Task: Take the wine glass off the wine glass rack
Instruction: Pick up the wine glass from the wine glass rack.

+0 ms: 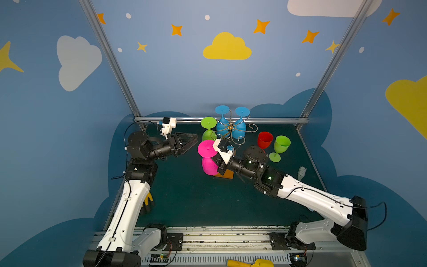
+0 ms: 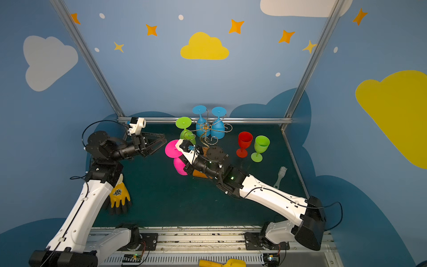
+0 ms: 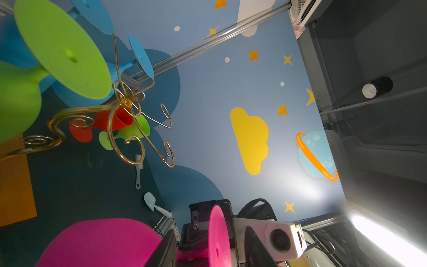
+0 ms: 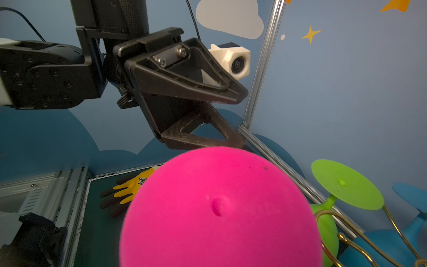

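Top view: wine glass (image 1: pixel 206 149) gripped in right hand (image 1: pixel 213 159).

Blue walls (image 1: pixel 173 76) close me in, painted with yellow and white clouds (image 1: pixel 227 47) and orange stars (image 1: pixel 176 30); aluminium posts (image 1: pixel 108 55) mark the corners, a dark green surface (image 1: pixel 196 203) lies below.

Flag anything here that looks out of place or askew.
A yellow-and-black work glove lies on the mat beside the left arm, and a small pale brush lies beside the right arm. Neither fits with the wine glass rack and its glasses; both look like stray clutter.
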You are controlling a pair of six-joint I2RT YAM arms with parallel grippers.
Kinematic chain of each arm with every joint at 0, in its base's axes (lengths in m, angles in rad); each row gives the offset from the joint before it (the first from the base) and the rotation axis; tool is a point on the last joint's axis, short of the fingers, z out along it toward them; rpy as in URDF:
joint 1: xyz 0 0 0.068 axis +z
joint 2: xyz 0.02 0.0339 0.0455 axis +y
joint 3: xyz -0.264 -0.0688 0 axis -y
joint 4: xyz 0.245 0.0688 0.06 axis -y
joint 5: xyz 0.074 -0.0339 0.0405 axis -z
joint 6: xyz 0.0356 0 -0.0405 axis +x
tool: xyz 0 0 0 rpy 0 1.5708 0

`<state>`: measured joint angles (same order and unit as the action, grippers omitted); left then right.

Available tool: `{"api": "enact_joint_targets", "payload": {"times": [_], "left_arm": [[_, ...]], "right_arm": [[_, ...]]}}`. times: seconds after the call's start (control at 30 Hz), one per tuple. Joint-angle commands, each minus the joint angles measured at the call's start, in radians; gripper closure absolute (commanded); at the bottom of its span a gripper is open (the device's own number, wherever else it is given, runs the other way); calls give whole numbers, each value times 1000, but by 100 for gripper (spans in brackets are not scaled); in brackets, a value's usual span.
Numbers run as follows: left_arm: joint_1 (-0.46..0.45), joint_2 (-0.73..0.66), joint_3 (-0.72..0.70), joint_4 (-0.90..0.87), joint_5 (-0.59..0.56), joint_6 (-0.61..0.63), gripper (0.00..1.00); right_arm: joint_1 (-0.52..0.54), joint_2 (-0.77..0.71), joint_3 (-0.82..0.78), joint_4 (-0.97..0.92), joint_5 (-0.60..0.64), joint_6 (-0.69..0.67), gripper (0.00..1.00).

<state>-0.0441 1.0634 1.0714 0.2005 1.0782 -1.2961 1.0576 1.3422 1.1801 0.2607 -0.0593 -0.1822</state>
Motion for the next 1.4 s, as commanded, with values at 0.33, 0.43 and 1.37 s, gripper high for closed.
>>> {"api": "enact_joint_targets", "payload": {"times": [0.33, 0.43, 1.37], "left_arm": [[-32, 18, 36, -62, 109, 77, 56], [-45, 20, 32, -70, 112, 84, 61], [-41, 39, 69, -50, 137, 56, 97]], "right_arm": [[2, 31, 61, 23, -1, -40, 100], [1, 46, 74, 18, -4, -43, 100], [-1, -27, 26, -33, -33, -22, 23]]}}
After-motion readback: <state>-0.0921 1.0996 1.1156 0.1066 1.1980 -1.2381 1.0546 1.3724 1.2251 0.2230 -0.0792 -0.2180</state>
